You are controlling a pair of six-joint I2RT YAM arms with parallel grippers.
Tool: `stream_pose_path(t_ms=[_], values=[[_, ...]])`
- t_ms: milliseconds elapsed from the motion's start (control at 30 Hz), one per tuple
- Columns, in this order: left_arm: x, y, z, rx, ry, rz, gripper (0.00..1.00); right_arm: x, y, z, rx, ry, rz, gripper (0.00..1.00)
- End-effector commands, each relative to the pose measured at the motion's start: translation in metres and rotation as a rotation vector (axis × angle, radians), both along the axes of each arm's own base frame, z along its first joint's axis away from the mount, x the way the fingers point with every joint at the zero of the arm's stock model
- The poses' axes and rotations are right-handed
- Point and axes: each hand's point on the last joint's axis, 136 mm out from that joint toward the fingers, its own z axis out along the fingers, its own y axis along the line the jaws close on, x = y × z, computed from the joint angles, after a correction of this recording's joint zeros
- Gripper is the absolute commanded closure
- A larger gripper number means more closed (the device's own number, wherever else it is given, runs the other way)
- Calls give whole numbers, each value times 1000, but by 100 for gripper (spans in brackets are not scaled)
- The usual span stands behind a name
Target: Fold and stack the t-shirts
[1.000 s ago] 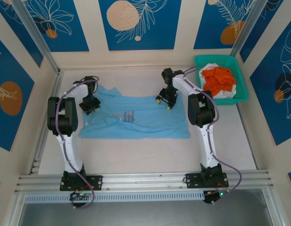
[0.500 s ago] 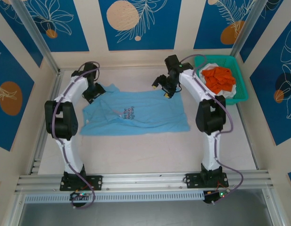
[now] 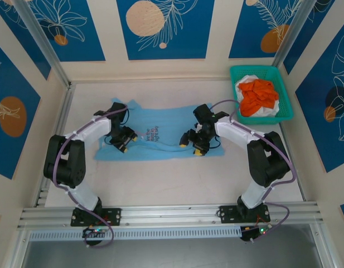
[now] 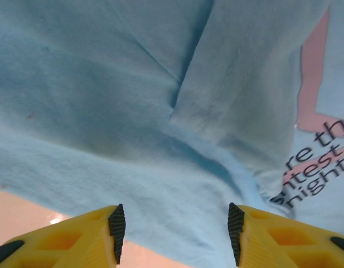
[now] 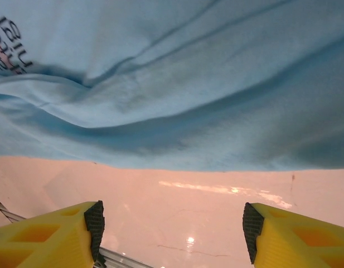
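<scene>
A light blue t-shirt (image 3: 160, 118) lies spread and wrinkled mid-table, its dark-and-pink print (image 3: 152, 134) facing up. My left gripper (image 3: 126, 142) hovers open over the shirt's near-left part. In the left wrist view the left gripper (image 4: 176, 231) has cloth (image 4: 132, 111) beneath it, nothing between the pads, and the print (image 4: 319, 162) at right. My right gripper (image 3: 191, 147) is open at the shirt's near hem. In the right wrist view the right gripper (image 5: 172, 229) stands over bare table, the hem (image 5: 177, 151) just ahead. An orange shirt (image 3: 258, 95) lies on a white one (image 3: 267, 111).
The teal lattice basket (image 3: 258, 69) holding the orange and white shirts stands at the far right corner. Aluminium rails run along the table's left side (image 3: 56, 139) and near edge (image 3: 172, 212). Bare tabletop (image 3: 160, 184) stretches between the shirt and the arm bases.
Both grippers have swung from the shirt's far edge toward me, down to its near part. The blue shirt has shifted slightly away.
</scene>
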Motion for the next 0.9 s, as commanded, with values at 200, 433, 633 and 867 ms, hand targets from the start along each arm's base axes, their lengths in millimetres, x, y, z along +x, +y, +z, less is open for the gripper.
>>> stream_pose_path(t_ms=[200,433,633,867], values=[[39,-10,-5,-52,-39,157,56,-1,15,9,45,-55,110,33],[33,-3,-15,-16,-4,204,66,3,14,13,40,-61,124,33],[32,-4,-25,-15,8,209,86,5,9,9,38,-49,113,33],[37,-8,-31,-5,31,183,77,7,5,9,38,-41,106,34]])
